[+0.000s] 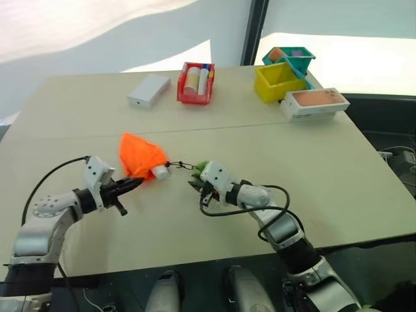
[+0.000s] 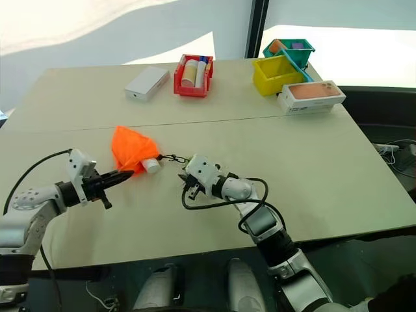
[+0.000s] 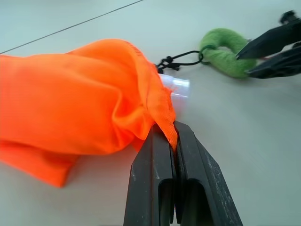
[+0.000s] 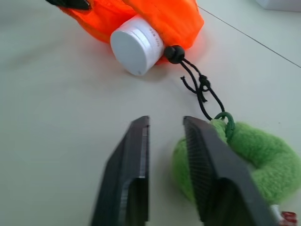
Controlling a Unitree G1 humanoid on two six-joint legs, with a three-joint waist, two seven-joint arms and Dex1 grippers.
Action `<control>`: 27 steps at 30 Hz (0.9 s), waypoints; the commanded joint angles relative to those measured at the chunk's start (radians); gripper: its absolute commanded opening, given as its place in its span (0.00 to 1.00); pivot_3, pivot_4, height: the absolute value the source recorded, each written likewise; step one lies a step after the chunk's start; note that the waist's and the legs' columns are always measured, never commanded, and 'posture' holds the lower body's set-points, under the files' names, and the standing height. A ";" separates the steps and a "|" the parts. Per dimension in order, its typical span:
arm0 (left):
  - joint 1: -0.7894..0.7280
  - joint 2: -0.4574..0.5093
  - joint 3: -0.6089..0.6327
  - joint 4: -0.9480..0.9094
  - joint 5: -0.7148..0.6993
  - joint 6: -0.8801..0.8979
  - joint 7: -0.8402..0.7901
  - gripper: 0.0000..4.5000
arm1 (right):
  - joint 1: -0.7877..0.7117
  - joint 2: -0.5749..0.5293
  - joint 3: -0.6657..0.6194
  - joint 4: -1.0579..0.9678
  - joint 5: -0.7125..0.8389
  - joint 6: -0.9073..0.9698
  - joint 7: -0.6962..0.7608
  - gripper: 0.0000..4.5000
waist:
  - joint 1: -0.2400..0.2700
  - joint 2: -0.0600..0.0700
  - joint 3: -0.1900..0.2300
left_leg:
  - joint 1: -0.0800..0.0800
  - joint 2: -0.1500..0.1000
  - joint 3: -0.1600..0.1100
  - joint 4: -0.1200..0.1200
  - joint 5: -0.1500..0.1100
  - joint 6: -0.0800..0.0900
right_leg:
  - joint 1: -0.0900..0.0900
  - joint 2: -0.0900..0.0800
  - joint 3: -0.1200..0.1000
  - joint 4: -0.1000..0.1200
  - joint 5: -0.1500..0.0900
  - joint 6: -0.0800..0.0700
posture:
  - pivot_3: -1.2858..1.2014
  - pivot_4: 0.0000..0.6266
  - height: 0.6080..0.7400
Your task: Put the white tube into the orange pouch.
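- The white tube (image 4: 137,44) is mostly inside the orange pouch (image 1: 138,155) already; just its capped end pokes out of the pouch mouth, lying on the surface (image 1: 279,149).
- The left end effector (image 3: 174,155) is clenched on the rim of the pouch fabric, right at the opening beside the tube's cap.
- The right end effector (image 4: 164,141) stands a little apart from the pouch mouth with its fingers parted and nothing between them; the fuzzy green loop (image 4: 244,160) lies against the outer side of one finger.
- The black drawstring cord (image 4: 200,87) runs from the pouch mouth to that loop and looks slack, so the mouth isn't cinched.
- To my eye the job is nearly done: what's left is nudging the cap fully inside, perhaps drawing the cord.
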 commanded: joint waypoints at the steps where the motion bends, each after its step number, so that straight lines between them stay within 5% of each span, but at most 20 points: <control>1: 0.003 0.019 0.032 0.000 -0.009 -0.015 -0.015 0.00 | -0.005 -0.006 -0.006 -0.059 -0.001 0.010 0.000 0.65 | 0.001 0.000 0.000 | 0.000 0.000 0.000 0.000 0.000 0.000 | 0.000 0.000 0.000 0.000 0.000 0.000 | 0.52 0.24 1.00; 22: -0.001 -0.030 0.026 -0.056 -0.078 0.050 0.028 0.00 | -0.020 -0.022 0.013 0.012 -0.098 0.068 -0.064 0.65 | 0.003 0.000 0.000 | 0.000 -0.001 0.001 0.000 0.000 0.000 | 0.000 -0.002 0.000 0.000 0.000 0.000 | 0.52 0.24 1.00; 25: 0.003 -0.046 0.006 -0.073 -0.076 0.056 0.028 0.00 | -0.023 -0.033 0.017 0.020 -0.120 0.065 -0.077 0.46 | 0.003 0.000 0.000 | 0.000 -0.001 0.001 0.000 0.000 0.000 | 0.000 -0.001 0.000 0.000 0.000 0.000 | 0.52 0.24 1.00; 27: 0.000 -0.052 0.000 -0.077 -0.074 0.059 0.030 0.00 | -0.018 -0.048 0.012 0.007 -0.124 0.063 -0.077 0.24 | 0.003 -0.001 0.000 | 0.000 -0.001 0.001 0.001 0.000 0.000 | 0.001 -0.001 0.000 0.000 0.000 0.000 | 0.52 0.24 1.00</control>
